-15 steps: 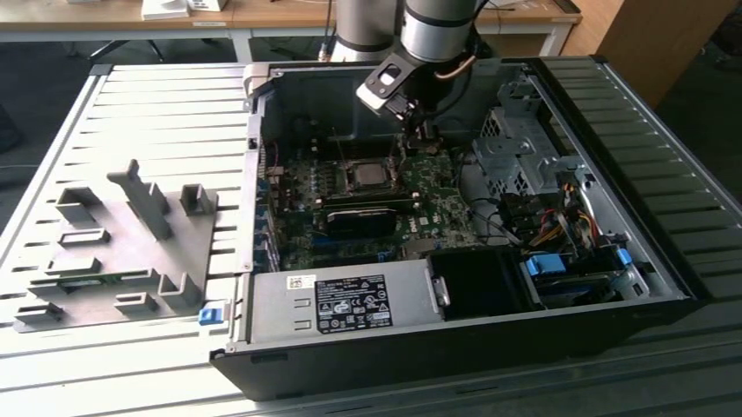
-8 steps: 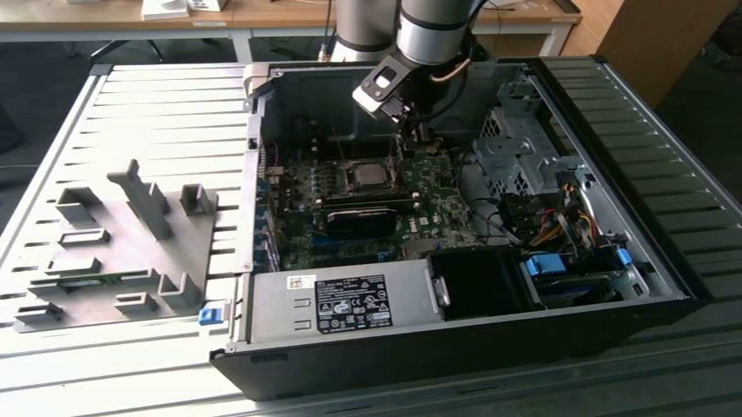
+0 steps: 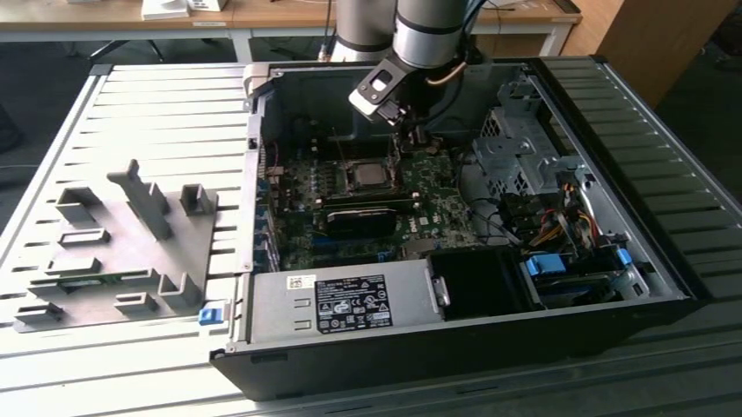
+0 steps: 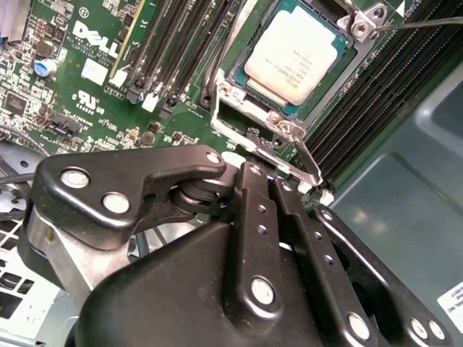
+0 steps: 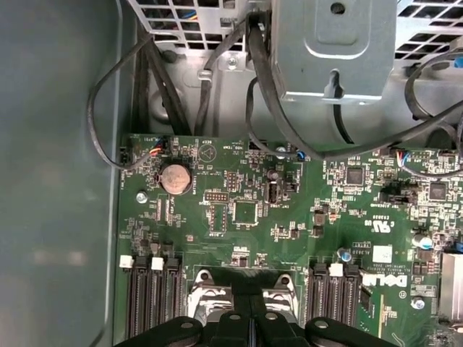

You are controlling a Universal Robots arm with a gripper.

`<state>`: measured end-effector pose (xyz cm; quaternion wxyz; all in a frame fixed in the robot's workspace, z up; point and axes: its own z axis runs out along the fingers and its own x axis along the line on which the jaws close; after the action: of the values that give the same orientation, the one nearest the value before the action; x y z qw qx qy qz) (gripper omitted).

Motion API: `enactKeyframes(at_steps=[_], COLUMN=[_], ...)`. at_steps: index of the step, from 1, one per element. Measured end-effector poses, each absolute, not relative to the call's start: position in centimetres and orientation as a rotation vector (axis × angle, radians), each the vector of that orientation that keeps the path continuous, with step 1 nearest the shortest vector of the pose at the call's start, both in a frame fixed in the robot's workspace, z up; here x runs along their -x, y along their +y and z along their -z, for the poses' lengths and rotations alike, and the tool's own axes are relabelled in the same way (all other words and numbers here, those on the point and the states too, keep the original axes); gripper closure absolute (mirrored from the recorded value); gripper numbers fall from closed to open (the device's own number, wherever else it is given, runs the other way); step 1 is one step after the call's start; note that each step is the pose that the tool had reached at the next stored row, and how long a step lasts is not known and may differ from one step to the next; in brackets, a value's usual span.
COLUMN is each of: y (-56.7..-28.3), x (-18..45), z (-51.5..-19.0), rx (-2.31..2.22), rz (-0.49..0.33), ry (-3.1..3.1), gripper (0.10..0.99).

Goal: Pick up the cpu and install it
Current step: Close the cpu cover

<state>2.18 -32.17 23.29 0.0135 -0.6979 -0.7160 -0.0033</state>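
Since the fingers of the gripper [image 4: 266, 181] lie flat against each other in both wrist views, the jaws read as clenched. Nothing bulky sits between them. Whether something thin is pinched at the tips I cannot tell, as the linkage hides them.

Tips are low, just beside one edge of the socket frame [image 4: 242, 116]. Touching or just clear: not resolvable.

The cpu [image 4: 293, 52] is not in the grip. It lies flat inside the socket frame, silvery top up, green rim showing evenly on the visible sides. Judgement: it looks seated square, so the placing part of the task appears done. Whether the retaining plate is down over it I cannot tell. The wire lever [image 4: 419, 22] runs past the far corner of the socket.

Memory slots [image 4: 181, 43] flank the socket on the motherboard [image 5: 246, 217]. Loose cables [image 5: 268, 87] hang well apart from the socket, so nothing fouls the approach.

In the exterior view the arm reaches steeply down into the open computer case [image 3: 464, 339], which lies on its side on the slatted table [image 3: 162, 113]. That puts the board face up, presumably so the chip can go in from above. A grey fixture [image 3: 128, 243] with upright blocks sits on the table to the exterior view's left of the case.
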Motion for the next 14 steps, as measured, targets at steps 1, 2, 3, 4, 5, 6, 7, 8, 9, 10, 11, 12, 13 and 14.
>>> enactKeyframes(at_steps=[1,2,3,4,5,6,7,8,9,10,11,12,13,14], y=[-32.2,-32.2,-32.2,-32.2,-32.2,-32.2,-32.2,-32.2,-32.2,-32.2,-32.2,-32.2,-32.2,-32.2], x=[-2.1,-2.1,-2.0,-2.0,-2.0,-1.9,-1.8,-1.7,-1.6,-1.4,-1.2,-1.0,-0.8,-0.5], z=[-23.2,-23.2,-23.1,-23.1,-23.0,-23.0,-22.9,-22.8,-22.8,-22.7,-22.6,-22.5,-22.4,-22.4], rx=[2.174,2.174,2.174,2.174,2.174,2.174,2.174,2.174,2.174,2.174,2.174,2.174,2.174,2.174], rz=[0.010,0.010,0.010,0.010,0.010,0.010,0.010,0.010,0.010,0.010,0.010,0.010,0.010,0.010], ry=[-2.230,-2.230,-2.230,-2.230,-2.230,-2.230,-2.230,-2.230,-2.230,-2.230,-2.230,-2.230,-2.230,-2.230], gripper=[0.980,0.980,0.980,0.980,0.980,0.980,0.980,0.980,0.980,0.980,0.980,0.980,0.980,0.980])
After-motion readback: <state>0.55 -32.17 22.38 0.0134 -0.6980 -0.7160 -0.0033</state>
